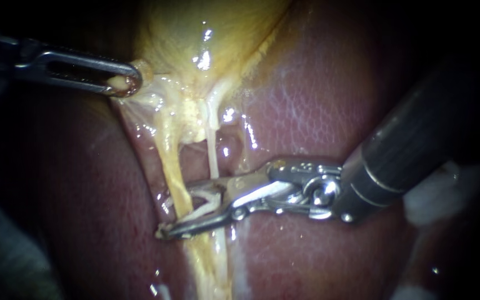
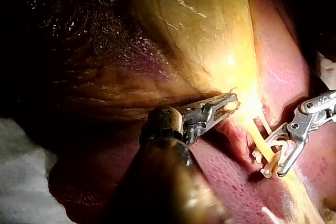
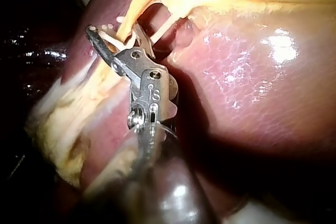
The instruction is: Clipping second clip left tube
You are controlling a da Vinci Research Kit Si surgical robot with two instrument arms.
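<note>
Jaws of the right instrument (image 1: 174, 211) stand wide in the endoscope view, carrying a white clip (image 1: 204, 210) whose legs straddle the left tube (image 1: 168, 150). That tube runs down from the gallbladder (image 1: 195, 33), crosswise to the jaws, with the thin right tube (image 1: 213, 150) just beside. The left instrument (image 1: 124, 83), well apart, pinches gallbladder tissue.

Left wrist view: the left instrument (image 2: 228, 102) clamps the gallbladder (image 2: 210, 30); ahead, the right instrument (image 2: 270, 162) brackets the tube (image 2: 257, 140).

Right wrist view: the tube (image 3: 137, 4) crosses between the right instrument's (image 3: 113, 32) jaws, inside the clip (image 3: 113, 39). Closing, not reaching, looks to be what remains.
</note>
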